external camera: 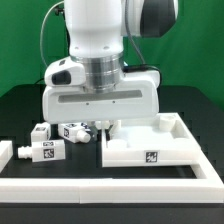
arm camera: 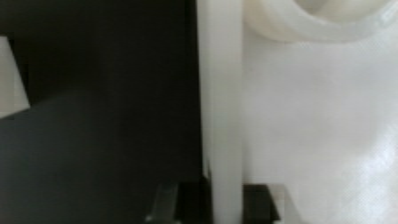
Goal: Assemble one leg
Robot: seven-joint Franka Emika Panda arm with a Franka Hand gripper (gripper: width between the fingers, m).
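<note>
The leg (external camera: pixel 72 130) I would take first lies on the black counter (external camera: pixel 20 112), just beside the panel (external camera: pixel 172 140) on the exterior view's left, with another leg (external camera: pixel 40 132) further out that way. In that view my tool (external camera: pixel 101 124) is down low at the panel's edge on that same side. It is on no leg, and the fingertips show below its broad body. The rail (external camera: pixel 100 186) runs along the front. In the wrist view the rim (arm camera: pixel 217 100) of the panel runs straight between my fingers (arm camera: pixel 176 200), with dark counter (arm camera: pixel 107 120) on one side and the white panel (arm camera: pixel 329 130) floor on the other. A round socket (arm camera: pixel 295 18) sits in the corner ahead. The pads look flush against the rim, but I cannot tell whether they are pinching it or only straddling it. I judge the step in hand to be settling the panel before any leg goes in. To do it well I should keep the rim centred between the pads and move low and slow, so the panel slides flat instead of tipping. I should also steer clear of the nearest leg so it is not knocked away.
</note>
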